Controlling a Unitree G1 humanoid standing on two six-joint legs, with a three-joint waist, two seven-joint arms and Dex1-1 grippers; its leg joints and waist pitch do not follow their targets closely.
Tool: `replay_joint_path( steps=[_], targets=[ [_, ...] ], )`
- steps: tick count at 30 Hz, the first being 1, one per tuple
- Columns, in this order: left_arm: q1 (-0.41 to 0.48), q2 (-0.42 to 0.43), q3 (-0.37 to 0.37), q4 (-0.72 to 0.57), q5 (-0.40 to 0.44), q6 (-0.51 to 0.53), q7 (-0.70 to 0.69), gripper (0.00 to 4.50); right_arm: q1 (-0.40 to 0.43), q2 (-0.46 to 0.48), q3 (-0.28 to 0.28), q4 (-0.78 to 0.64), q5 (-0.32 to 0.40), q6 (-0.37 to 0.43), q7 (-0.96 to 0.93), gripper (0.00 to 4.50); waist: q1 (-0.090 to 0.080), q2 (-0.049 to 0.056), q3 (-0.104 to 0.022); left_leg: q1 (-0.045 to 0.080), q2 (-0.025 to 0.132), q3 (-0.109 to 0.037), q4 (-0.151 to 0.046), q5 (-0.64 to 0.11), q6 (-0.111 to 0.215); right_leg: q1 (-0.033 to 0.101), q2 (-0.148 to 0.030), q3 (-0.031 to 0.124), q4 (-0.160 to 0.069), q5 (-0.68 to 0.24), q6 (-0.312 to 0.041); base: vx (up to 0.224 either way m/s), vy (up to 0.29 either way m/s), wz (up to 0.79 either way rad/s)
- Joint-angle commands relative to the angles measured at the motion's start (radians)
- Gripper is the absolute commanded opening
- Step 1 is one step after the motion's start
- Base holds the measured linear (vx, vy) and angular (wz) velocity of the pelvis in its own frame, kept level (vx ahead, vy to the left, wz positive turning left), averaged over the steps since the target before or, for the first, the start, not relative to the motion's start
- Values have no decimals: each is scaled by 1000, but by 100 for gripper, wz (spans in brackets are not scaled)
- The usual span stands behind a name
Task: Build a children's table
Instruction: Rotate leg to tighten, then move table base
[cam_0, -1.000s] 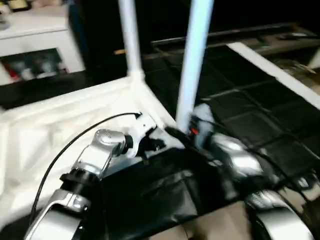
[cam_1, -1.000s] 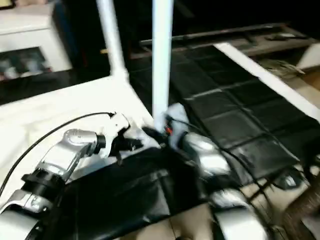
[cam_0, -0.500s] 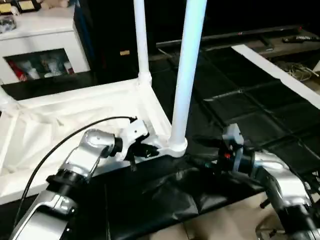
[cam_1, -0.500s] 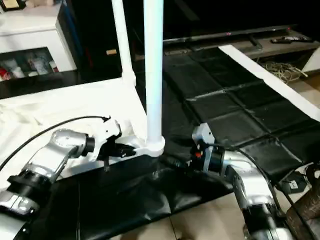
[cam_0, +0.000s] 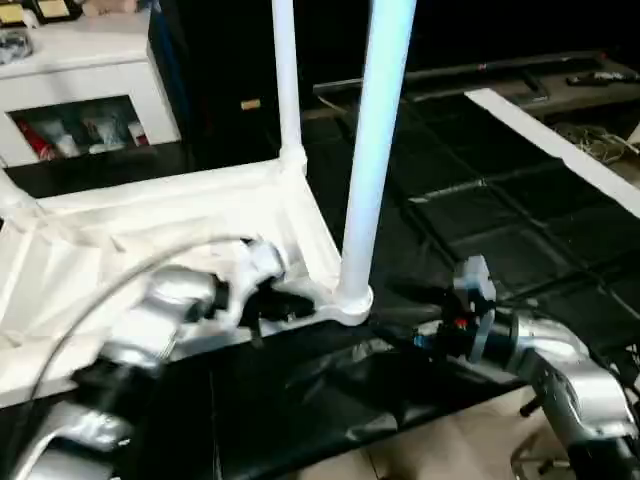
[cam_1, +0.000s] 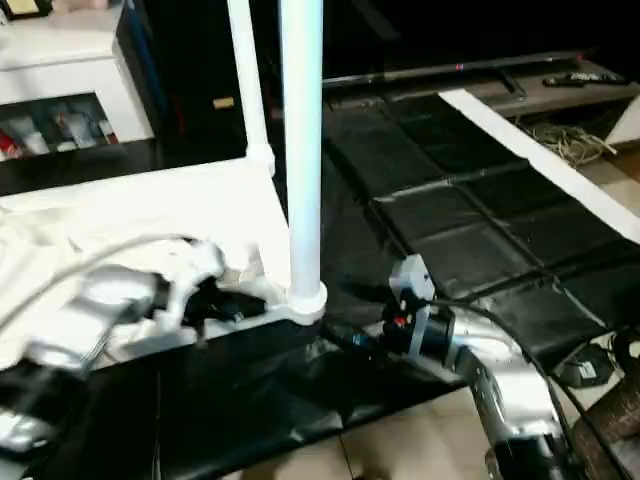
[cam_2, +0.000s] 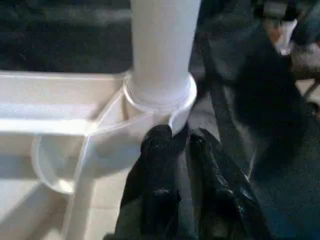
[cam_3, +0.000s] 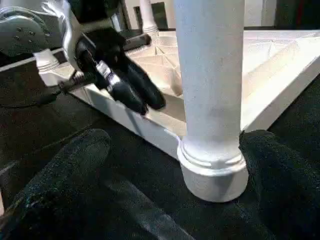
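— White plastic, all of it: the children's table top (cam_0: 150, 230) lay upside down on the black mat (cam_1: 470, 230), ribbed underside up. Where were the legs?

— One leg (cam_0: 375, 150) stood upright in the round socket (cam_0: 350, 300) at the top's near right corner. A second leg (cam_0: 287, 80) stood at the far right corner.

— And the left gripper (cam_2: 175, 145)?

— Its two black fingers were almost together, with a narrow gap between them, their tips a little short of the socket's rim. They neither pinched the rim nor touched it.

— The right gripper (cam_3: 175, 175)?

— Spread wide, one finger (cam_3: 65, 170) on each side of the near leg's base, low over the mat and holding nothing. Seen from the head, it sat just off the top's near right corner.

— Anything behind?

— A white cabinet (cam_0: 80, 90) with glass doors stood beyond the top's far left side.
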Motion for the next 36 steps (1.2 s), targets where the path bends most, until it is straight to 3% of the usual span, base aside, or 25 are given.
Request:
replay_joint_path(
  steps=[1,2,5,6,7,11,12,13,14,15,17,19,21,24,25,27,29,30,31,33,36],
  targets=[
    [25,6,30,-40,-32,36,8,97,6,5,0,-36,21,33,-24,450,3,-19,-61,-6,10,10,-66,-227,67,55,-50,42,-84,-501,-92,0,0,0],
    [34,5,46,-56,-45,48,20,101,11,7,4,-47,24,38,-29,450,0,-23,-59,-6,8,11,-67,-233,66,54,-49,41,-89,-522,-82,0,0,0],
    [59,0,84,-102,-78,79,48,134,25,16,11,-77,33,43,-41,450,1,-19,-59,-6,8,10,-67,-236,61,53,-48,40,-91,-534,-66,0,0,0],
    [59,0,84,-102,-78,79,48,141,25,16,11,-77,33,43,-41,450,1,-18,-60,-5,9,9,-67,-237,59,53,-49,40,-89,-531,-66,0,0,0],
    [108,-16,152,-187,-131,119,106,155,39,40,6,-110,46,49,-71,450,1,-15,-60,-5,11,8,-67,-244,54,52,-50,40,-88,-522,-69,0,0,0],
    [162,-34,212,-274,-174,153,169,189,57,50,7,-148,54,64,-88,450,0,-18,-60,-6,13,6,-69,-260,49,54,-47,39,-86,-510,-74,0,0,0],
    [203,-59,250,-337,-183,170,233,189,71,53,8,-169,53,73,-102,450,-1,-25,-59,-8,13,7,-70,-257,53,55,-47,40,-89,-510,-70,0,0,0],
    [260,-102,297,-426,-184,188,333,199,88,60,8,-190,46,77,-131,450,-2,-21,-60,-11,19,6,-71,-250,48,56,-48,42,-82,-486,-78,0,0,0],
    [267,-107,302,-437,-184,191,346,199,90,61,8,-192,45,77,-135,450,-2,-21,-59,-11,18,7,-71,-250,50,55,-46,42,-85,-484,-78,0,0,0],
    [292,-123,310,-471,-178,194,376,225,96,71,4,-197,43,75,-155,450,-3,-22,-57,-8,11,9,-69,-267,56,50,-42,39,-93,-521,-63,0,0,0],
    [367,-156,316,-565,-161,201,443,233,109,98,2,-212,39,71,-204,450,-5,-23,-54,-6,13,6,-71,-299,47,47,-45,36,-99,-562,-48,0,0,0],
    [409,-166,316,-612,-150,209,471,239,109,109,15,-221,34,70,-210,450,-7,-24,-51,-3,6,6,-68,-327,44,42,-40,31,-112,-628,-6,0,0,0],
    [455,-145,324,-653,-177,234,466,239,95,112,36,-225,39,74,-189,450,-9,-29,-48,0,3,4,-67,-352,44,38,-39,26,-120,-663,17,0,0,0],
    [485,-117,337,-671,-198,256,446,239,79,105,54,-224,43,83,-167,450,-14,-27,-43,5,0,1,-67,-391,41,33,-35,19,-132,-701,39,0,0,0],
    [511,-76,348,-679,-214,288,421,239,60,92,74,-217,44,91,-138,450,-16,-26,-47,2,4,-4,-73,-391,40,43,-37,19,-128,-657,32,0,0,0],
    [532,-38,356,-681,-217,305,402,239,41,82,93,-206,47,104,-109,450,-20,-22,-42,0,6,-9,-79,-415,42,43,-33,21,-121,-631,20,0,0,0],
    [555,10,360,-682,-224,333,371,239,-6,82,128,-166,30,101,-70,450,-30,-23,-39,9,2,-10,-75,-456,35,38,-34,15,-131,-679,30,0,0,0],
    [559,19,357,-684,-222,337,370,239,-17,85,134,-156,29,100,-67,450,-34,-19,-42,11,4,-13,-75,-456,31,39,-37,18,-128,-661,17,0,0,0],
    [561,23,353,-681,-217,337,371,239,-38,99,135,-131,18,86,-78,450,-37,-19,-42,6,8,-15,-80,-453,32,42,-38,21,-122,-628,0,0,0,0],
    [561,26,351,-678,-214,337,372,239,-53,110,135,-113,10,75,-87,450,-35,-18,-43,11,10,-13,-80,-455,27,39,-39,27,-118,-602,-21,0,0,0],
    [550,41,320,-665,-210,334,392,239,-190,196,101,68,-56,-6,-230,450,-37,-18,-46,5,12,-16,-84,-454,17,45,-42,30,-105,-568,-50,0,0,0]
  ],
)
